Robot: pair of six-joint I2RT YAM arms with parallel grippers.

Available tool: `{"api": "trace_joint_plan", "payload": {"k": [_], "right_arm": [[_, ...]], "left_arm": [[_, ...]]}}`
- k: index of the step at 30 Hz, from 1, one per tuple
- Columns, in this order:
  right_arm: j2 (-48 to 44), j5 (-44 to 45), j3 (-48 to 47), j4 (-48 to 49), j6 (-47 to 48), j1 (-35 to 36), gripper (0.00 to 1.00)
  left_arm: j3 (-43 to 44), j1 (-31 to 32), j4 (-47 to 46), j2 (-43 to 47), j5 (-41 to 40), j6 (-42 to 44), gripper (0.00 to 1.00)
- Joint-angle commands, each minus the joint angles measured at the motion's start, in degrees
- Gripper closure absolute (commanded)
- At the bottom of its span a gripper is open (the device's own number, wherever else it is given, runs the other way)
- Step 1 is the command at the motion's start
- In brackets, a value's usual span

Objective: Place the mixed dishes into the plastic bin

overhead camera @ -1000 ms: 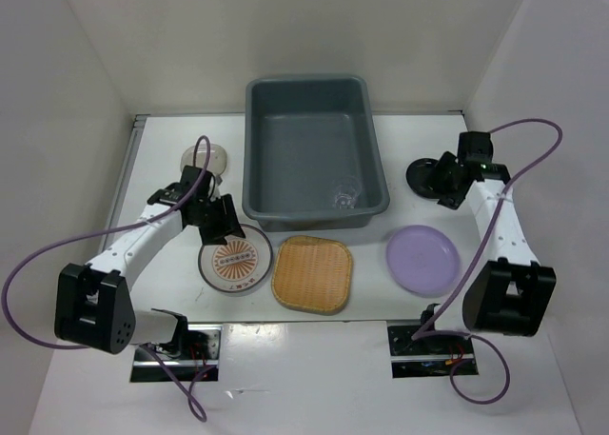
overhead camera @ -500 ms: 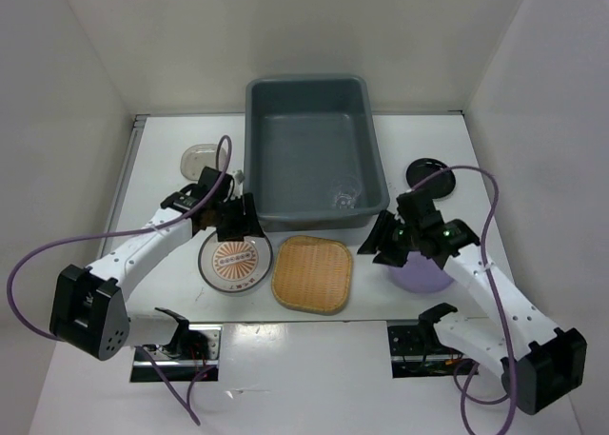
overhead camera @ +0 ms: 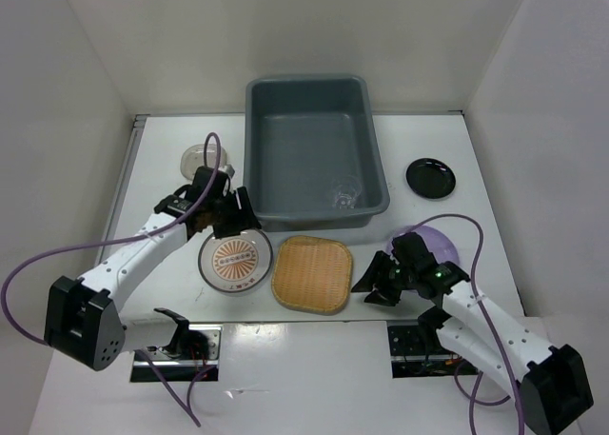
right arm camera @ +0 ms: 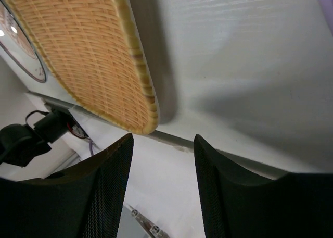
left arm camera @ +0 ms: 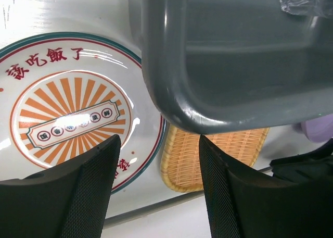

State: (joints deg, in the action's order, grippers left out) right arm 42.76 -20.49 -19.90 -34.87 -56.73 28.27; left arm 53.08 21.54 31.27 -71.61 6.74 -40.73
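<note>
There was one grey-blue bin [overhead camera: 306, 102] at the back of the table [overhead camera: 419, 135]. There were six dishes. One was in the bin: the glass cup [overhead camera: 344, 195], down in the near right corner. The other five were on the table.

The beige dish [overhead camera: 192, 157] sat left of the bin, with a purple cable [overhead camera: 211, 149] across it. The black dish [overhead camera: 430, 177] sat alone on the right, well apart from the rest. The sunburst plate [overhead camera: 235, 261], the bamboo tray [overhead camera: 312, 273] and the lilac plate [overhead camera: 440, 243] made a row in front of the bin. The plate and the tray were just beside each other. I could not tell if they touched.

There were two grippers. The left gripper [overhead camera: 238, 216] was over the far edge of the sunburst plate, right by the bin's near left corner. Its fingers [left arm camera: 88, 196] were spread wide and held nothing. That spot was tight.

The right gripper [overhead camera: 373, 285] was low over bare table, between the tray and the lilac plate. Its fingers [right arm camera: 109, 196] were about half open and held nothing. The tray's raised right edge was close in front of it. The table's near edge was close by.
</note>
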Motion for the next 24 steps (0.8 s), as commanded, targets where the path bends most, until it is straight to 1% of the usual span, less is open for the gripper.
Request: {"api": "trace_joint_plan", "payload": {"k": [1, 3, 7, 8, 13, 19, 24], "right_arm": [[-2.07, -2.53, 3.28, 9.71, -3.48, 0.47, 0.44], [-2.07, -3.33, 5.39, 11.75, -4.18, 0.47, 0.44], [-1.55, -2.8, 6.45, 14.65, -4.79, 0.47, 0.43], [-0.93, -2.8, 7.32, 16.92, -5.49, 0.47, 0.43], [4.43, -1.22, 8.47, 22.56, -6.64, 2.22, 0.43], [11.36, 0.19, 7.95, 28.18, -6.64, 2.23, 0.43], [16.03, 2.03, 6.63, 30.13, -6.64, 4.07, 0.44]], "left_arm": [[-1.57, 0.08, -1.21, 3.24, 0.21, -2.59, 0.31], [-2.19, 0.08, -1.21, 3.76, 0.2, -2.6, 0.31], [-2.72, 0.08, -1.21, 3.15, 0.2, -2.6, 0.31], [-2.72, 0.08, -1.21, 3.15, 0.2, -2.6, 0.31], [-2.19, 0.08, -1.21, 2.01, -0.33, -2.6, 0.31], [-1.66, 0.08, -1.21, 0.95, -0.33, -2.07, 0.31], [-1.66, 0.08, -1.21, 0.95, -0.85, -2.07, 0.31]]}}
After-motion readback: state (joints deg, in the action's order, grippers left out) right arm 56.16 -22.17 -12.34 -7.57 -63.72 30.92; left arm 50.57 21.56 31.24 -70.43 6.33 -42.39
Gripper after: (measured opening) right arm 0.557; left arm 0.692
